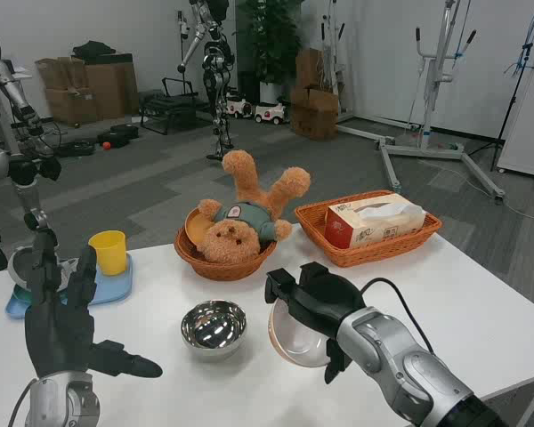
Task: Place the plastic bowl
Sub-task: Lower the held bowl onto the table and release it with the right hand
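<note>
The right robot hand (310, 301) holds the plastic bowl (295, 336) tilted, low over the desk (481, 302) just right of the steel bowl (214, 327); it seems not yet set down. Release remains. The left robot hand (62, 327) waits with fingers spread, empty.

The plastic bowl (295, 342), pale inside with a brownish rim, is tilted on its side with its opening facing the camera, gripped by the right hand (316, 307) above the table's (489, 302) near middle.
</note>
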Tool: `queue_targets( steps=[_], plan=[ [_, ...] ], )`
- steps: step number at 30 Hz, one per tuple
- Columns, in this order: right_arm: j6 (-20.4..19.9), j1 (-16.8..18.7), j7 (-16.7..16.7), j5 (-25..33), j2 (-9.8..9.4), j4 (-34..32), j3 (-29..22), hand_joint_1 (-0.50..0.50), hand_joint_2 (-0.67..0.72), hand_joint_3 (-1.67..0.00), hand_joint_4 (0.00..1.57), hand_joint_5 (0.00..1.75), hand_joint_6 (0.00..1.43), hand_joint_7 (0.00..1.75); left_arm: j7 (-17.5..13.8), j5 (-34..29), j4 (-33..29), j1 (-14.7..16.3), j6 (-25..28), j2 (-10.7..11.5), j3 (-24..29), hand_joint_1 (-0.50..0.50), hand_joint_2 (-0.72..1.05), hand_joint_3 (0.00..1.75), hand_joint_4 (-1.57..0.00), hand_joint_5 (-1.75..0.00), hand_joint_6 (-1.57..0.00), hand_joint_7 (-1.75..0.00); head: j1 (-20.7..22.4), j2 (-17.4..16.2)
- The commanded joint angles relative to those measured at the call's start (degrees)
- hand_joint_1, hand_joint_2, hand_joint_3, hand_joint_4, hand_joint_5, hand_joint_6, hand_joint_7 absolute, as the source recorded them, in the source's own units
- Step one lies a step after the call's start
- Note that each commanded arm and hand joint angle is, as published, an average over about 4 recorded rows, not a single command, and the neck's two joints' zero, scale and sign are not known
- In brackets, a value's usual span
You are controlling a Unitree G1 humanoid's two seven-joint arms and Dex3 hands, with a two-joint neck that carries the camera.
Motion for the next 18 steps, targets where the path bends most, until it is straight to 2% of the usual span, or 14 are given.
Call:
queue_targets(
  steps=[1, 3, 5, 18],
  plan=[
    [0.3, 3.1, 0.1, 0.2, 1.01, -1.3, -3.5, -0.42, -0.60, -1.19, 1.54, 1.26, 0.40, 1.72, -0.1, 1.1, -2.1, 2.5, -0.8, -0.2, 2.0, -0.39, -0.72, 0.00, -0.45, -0.10, 0.00, 0.00, 0.7, -2.4],
    [0.3, 3.2, 0.1, 0.2, 1.05, -1.3, -3.6, -0.42, -0.60, -1.19, 1.54, 1.26, 0.40, 1.75, -0.1, 1.1, -2.1, 2.5, -0.8, -0.2, 2.0, -0.39, -0.72, 0.00, -0.45, -0.10, 0.00, 0.00, 0.4, -1.4],
    [0.3, 3.2, 0.1, 0.2, 1.07, -1.3, -3.6, -0.42, -0.60, -1.17, 1.54, 1.26, 0.40, 1.73, -0.1, 1.1, -2.1, 2.5, -0.8, -0.2, 2.0, -0.39, -0.72, 0.04, -0.45, -0.10, 0.00, 0.00, 0.4, -1.4],
    [0.4, 3.2, 0.1, 0.1, 1.16, -1.2, -3.7, -0.42, -0.60, -1.19, 1.54, 1.26, 0.40, 1.71, -0.1, 1.1, -2.1, 2.5, -0.8, -0.2, 2.2, -0.39, -0.72, 0.00, -0.45, -0.10, 0.00, 0.00, 0.4, -1.6]
  ],
)
